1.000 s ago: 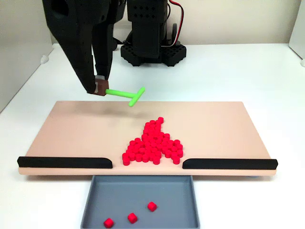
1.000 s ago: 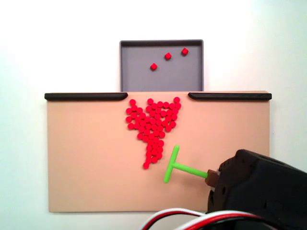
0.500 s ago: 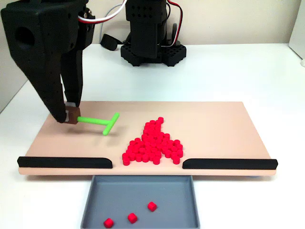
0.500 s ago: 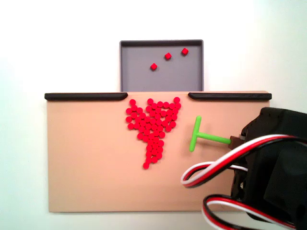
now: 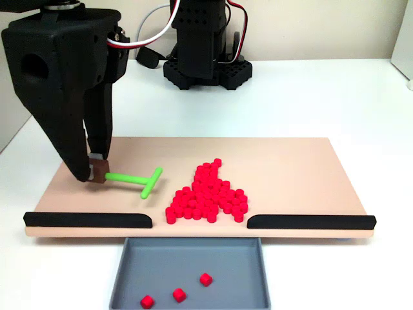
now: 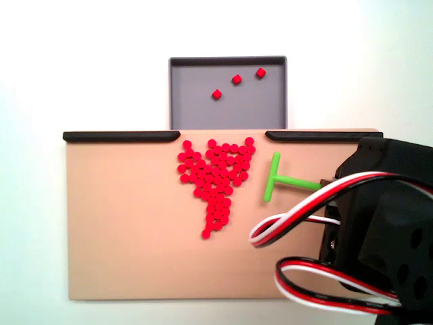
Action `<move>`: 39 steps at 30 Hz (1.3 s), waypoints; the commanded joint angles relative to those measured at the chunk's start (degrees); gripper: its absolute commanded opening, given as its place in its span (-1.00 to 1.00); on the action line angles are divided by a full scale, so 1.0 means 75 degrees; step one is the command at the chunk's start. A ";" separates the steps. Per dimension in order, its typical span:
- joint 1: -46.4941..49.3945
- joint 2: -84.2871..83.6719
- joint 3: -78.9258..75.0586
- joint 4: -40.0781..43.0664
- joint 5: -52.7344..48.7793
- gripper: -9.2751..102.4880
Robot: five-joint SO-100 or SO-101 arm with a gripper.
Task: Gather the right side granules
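Note:
The granules [image 5: 206, 194] lie in a red, roughly triangular pile on the tan board [image 5: 290, 165], close to the gap between the two black rails; from above the granules [image 6: 215, 177] taper away from the tray. My gripper [image 5: 97, 172] is shut on the brown end block of a green T-shaped stick [image 5: 132, 178]. The stick's crossbar points at the pile from the left in the front fixed view, a short gap away. In the top fixed view the green stick [image 6: 287, 180] sits to the right of the pile, and the arm's body hides the gripper.
Two black rails [image 5: 87, 219] [image 5: 310, 221] line the board's front edge. Below the gap sits a grey tray [image 5: 190, 265] holding three red pieces [image 5: 179, 294]. The arm's base [image 5: 206, 64] stands behind the board. The arm and its cables [image 6: 318, 223] cover the board's lower right.
My gripper has carried the green stick from behind the pile to its side and toward the railed edge. The granules have not moved.

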 commanded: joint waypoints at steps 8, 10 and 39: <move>-0.0117 -0.0164 -0.0129 -0.0059 -0.2543 -0.84; -0.0129 -0.0211 -0.0141 -0.0059 -0.2531 -0.84; -0.0516 -0.0457 -0.0258 -0.0246 -0.1852 -0.84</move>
